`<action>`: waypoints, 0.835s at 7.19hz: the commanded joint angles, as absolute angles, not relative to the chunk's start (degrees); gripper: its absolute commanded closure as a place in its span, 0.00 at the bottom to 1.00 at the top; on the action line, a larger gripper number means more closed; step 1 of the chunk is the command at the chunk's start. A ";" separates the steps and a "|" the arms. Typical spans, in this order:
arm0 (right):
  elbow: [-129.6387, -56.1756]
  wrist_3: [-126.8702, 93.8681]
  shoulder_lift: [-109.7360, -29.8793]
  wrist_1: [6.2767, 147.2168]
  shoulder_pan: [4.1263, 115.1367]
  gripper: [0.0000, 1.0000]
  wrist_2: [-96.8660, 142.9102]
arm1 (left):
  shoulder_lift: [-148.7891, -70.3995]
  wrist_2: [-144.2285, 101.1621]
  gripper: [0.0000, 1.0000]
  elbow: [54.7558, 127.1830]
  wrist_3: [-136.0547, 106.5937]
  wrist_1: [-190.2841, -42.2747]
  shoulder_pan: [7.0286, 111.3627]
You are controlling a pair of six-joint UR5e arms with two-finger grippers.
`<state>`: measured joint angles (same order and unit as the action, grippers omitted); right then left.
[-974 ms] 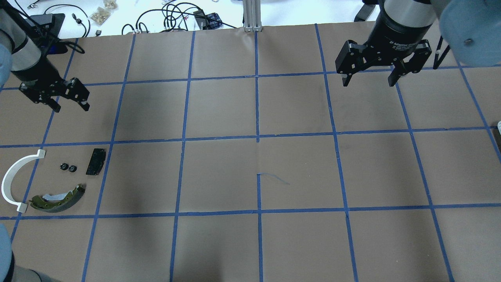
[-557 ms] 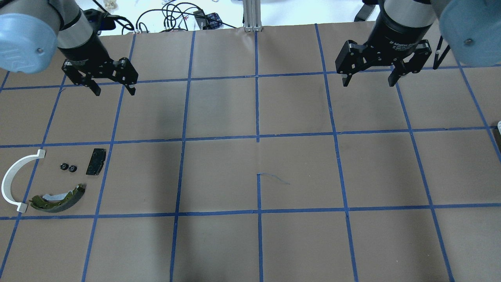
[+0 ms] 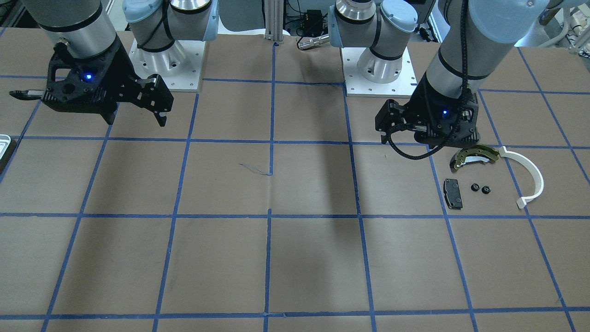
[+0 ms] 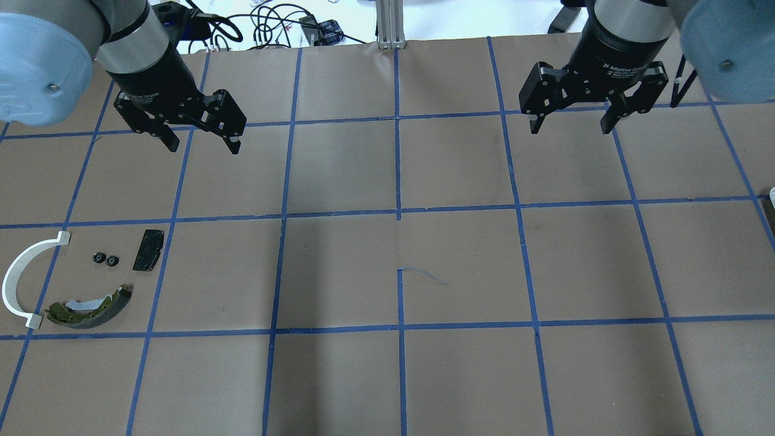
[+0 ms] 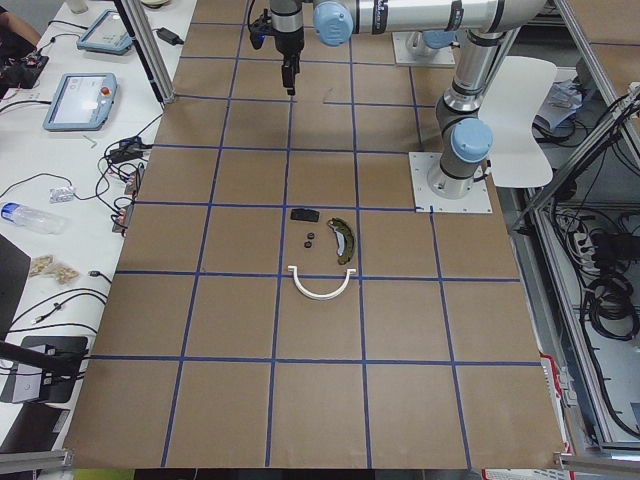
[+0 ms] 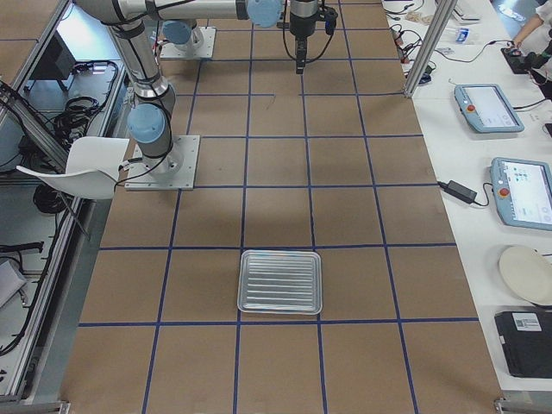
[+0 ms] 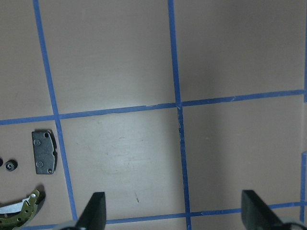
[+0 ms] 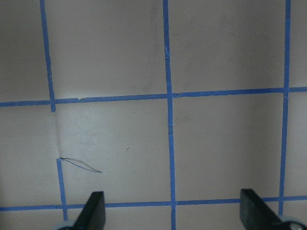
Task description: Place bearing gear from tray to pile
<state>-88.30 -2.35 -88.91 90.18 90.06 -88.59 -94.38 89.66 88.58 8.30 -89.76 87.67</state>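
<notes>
**Overhead exterior: both pincers open, bearing gears (image 4: 111,260) lie in the pile (image 4: 79,313)**

The left pincer (image 4: 204,147) hangs over the brown surface (image 4: 460,266), on the same half of it as the pile. Its two fingers are wide apart and hold nothing. The left wrist view shows the dark finger tips (image 7: 96,211) low at each side, with bare surface between them. The right pincer (image 4: 569,129) hangs over the other half of the surface. Its fingers are wide apart too, with nothing in them.

The two small black bearing gears sit side by side on the surface, close to its left end. I cannot tell if the two touch. The dark brake pad (image 4: 148,249) lies just beside them. The white arc (image 4: 18,278) curves around their other side. The olive-gold brake shoe (image 4: 115,297) lies near them, closer to the robot. None of these parts touch the gears.

The silver tray (image 6: 280,253) lies flat near the right end of the surface, well apart from the pile and from both pincers.
</notes>
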 commanded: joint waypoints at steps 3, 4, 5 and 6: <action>-88.33 -2.29 -88.95 90.18 90.00 0.00 -88.68 | -94.66 89.12 0.00 88.59 8.44 -90.97 88.24; -88.33 -2.29 -88.95 90.18 90.00 0.00 -88.68 | -94.83 89.38 0.00 88.68 8.44 -91.05 89.20; -88.24 -2.29 -88.95 90.26 90.09 0.00 -88.77 | -93.70 89.65 0.00 89.20 8.61 -91.14 89.56; -88.24 -2.29 -89.03 90.26 90.00 0.00 -88.77 | -93.00 89.74 0.00 89.30 9.14 -92.36 89.13</action>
<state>-88.28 -2.29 -88.98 90.23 90.02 -88.74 -93.83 89.56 89.06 8.70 -91.43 89.22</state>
